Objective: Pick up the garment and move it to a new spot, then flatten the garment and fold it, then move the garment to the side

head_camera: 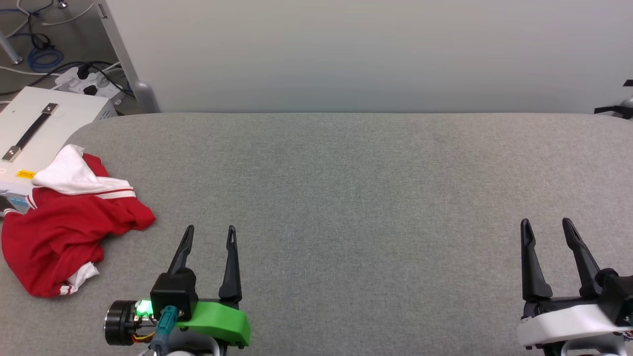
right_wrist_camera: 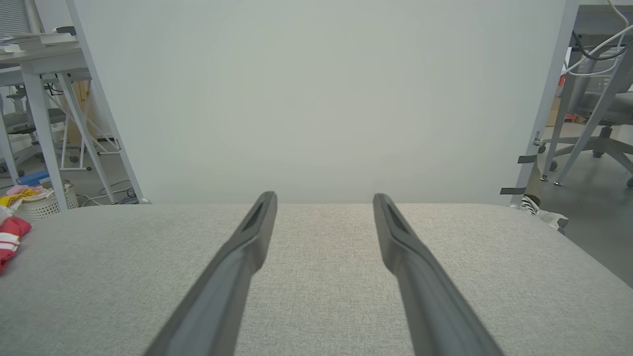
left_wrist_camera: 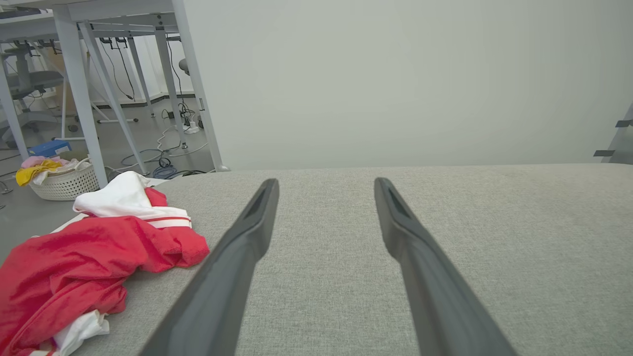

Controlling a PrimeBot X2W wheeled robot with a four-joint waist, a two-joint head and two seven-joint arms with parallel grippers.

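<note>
1. Red cloth with white sleeves: the garment lies crumpled in a heap at the left end of the bench; one white sleeve with red-and-white striped edging is flopped over its far side, and another striped white bit pokes out at its near edge
2. Grey woven fabric covers the bench, and the heap sits right at its left edge; whether any cloth hangs over that edge cannot be told
3. The left gripper, on a green mount, sits low at the near side just to the right of the garment and apart from it; its two dark fingers point toward the far edge, spread wide, with nothing between them
4. In the left wrist view the left gripper has bare grey fabric between its fingers, and the garment lies off to the left, near the left finger but clear of it
5. The right gripper, on a white mount, is near the right end of the bench, well apart from the garment; its fingers are likewise spread wide and hold nothing
6. The right wrist view shows the right gripper over bare fabric, with a sliver of the garment at the far left edge
7. A pale panel stands behind the bench; left of the bench are a white box with a dark handle, a power strip and cables, and a white basket of clothes sits on the floor
</note>
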